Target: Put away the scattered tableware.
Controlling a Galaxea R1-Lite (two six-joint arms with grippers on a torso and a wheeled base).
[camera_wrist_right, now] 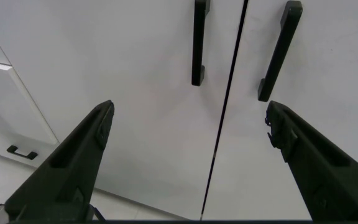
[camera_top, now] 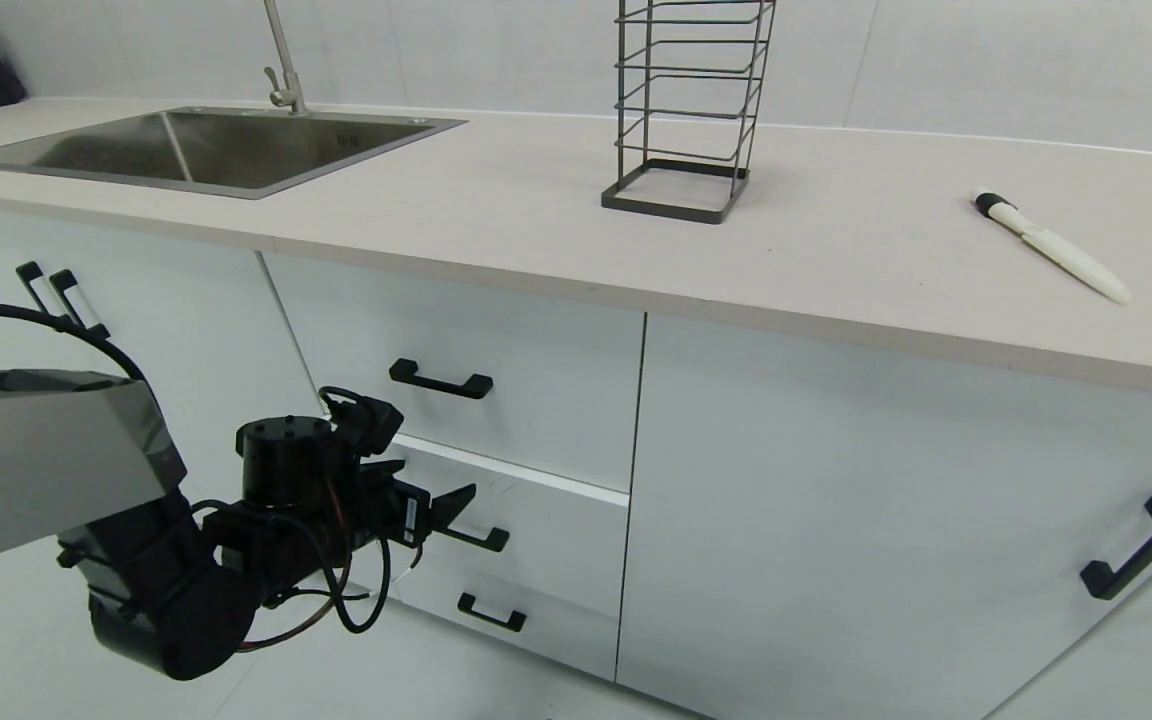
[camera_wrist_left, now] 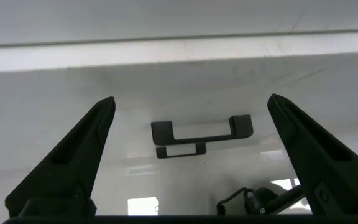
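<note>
A long white utensil with a black end [camera_top: 1051, 245] lies on the right part of the countertop [camera_top: 496, 215]. A dark wire rack [camera_top: 688, 110] stands upright at the counter's middle. My left gripper [camera_top: 456, 505] is low in front of the drawer stack, open, level with the middle drawer's black handle [camera_top: 476, 540]. In the left wrist view that handle [camera_wrist_left: 201, 130] sits a short way ahead, between the spread fingers of the left gripper [camera_wrist_left: 191, 106], untouched. My right gripper [camera_wrist_right: 190, 109] is open with nothing in it and faces two white cabinet doors.
A steel sink [camera_top: 206, 145] with a tap [camera_top: 283, 60] is set into the counter's left end. The drawer stack has a top handle [camera_top: 441, 380] and a bottom handle [camera_top: 491, 612]. Two vertical black door handles [camera_wrist_right: 199, 43] [camera_wrist_right: 280, 50] flank the door seam.
</note>
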